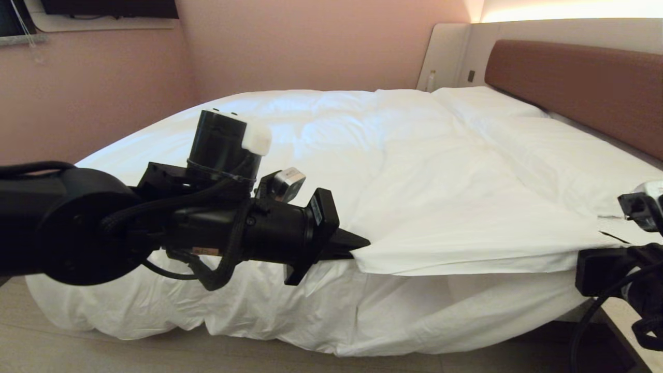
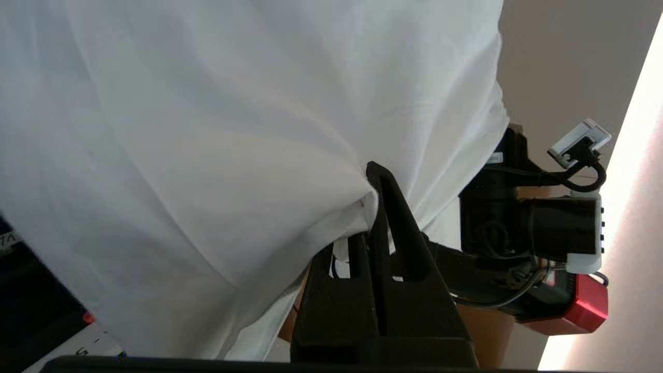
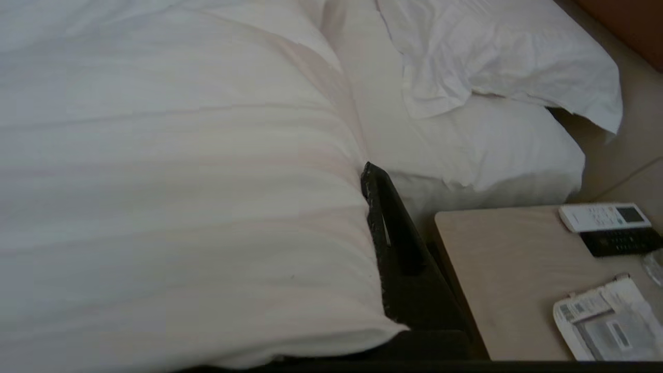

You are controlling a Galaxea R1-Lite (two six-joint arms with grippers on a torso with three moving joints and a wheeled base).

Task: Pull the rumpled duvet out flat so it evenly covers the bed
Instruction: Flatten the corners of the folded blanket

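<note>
In the head view, the duvet is seen spread over most of the bed, with its near edge lifted off the mattress between the two arms. The left claw, at about 6 o'clock, is clamped on one corner of that edge; the right claw, at 4 o'clock at the frame border, is largely cut off. Bunched folds are left hanging toward the floor at 6 to 8 o'clock, so the covering is judged uneven and the near side unfinished.

In the left wrist view, the left claw is shown closed on gathered duvet cloth, with the right arm at 3 o'clock.

In the right wrist view, the right claw is seen shut on the duvet's edge. Two pillows lie uncovered at 1 o'clock, a bedside table at 4 o'clock.
</note>
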